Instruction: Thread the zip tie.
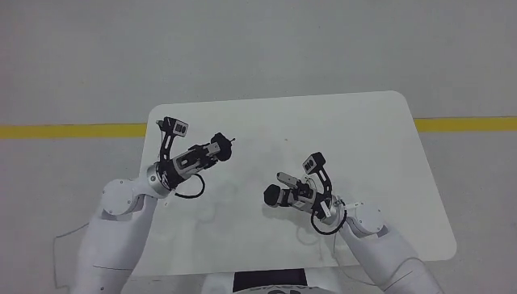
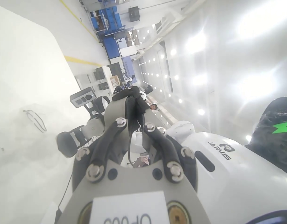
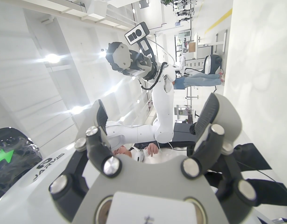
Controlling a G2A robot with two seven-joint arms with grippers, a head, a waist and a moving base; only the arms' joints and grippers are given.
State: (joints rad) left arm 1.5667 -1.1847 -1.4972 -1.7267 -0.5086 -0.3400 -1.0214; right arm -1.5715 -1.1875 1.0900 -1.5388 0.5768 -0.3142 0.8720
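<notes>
Your left arm is raised over the table's [image 1: 363, 132] left side. The left gripper [image 1: 227, 144] points toward the centre, and a small dark tip sticks out at its end. In its wrist view the fingers [image 2: 115, 111] are pressed together. Your right arm is low at front right, and the right gripper [image 1: 271, 195] faces the left one with its 2 fingers [image 3: 207, 113] spread wide. The left gripper holds what looks like the zip tie [image 2: 34, 120]: its thin tip sticks out past the fingers.
</notes>
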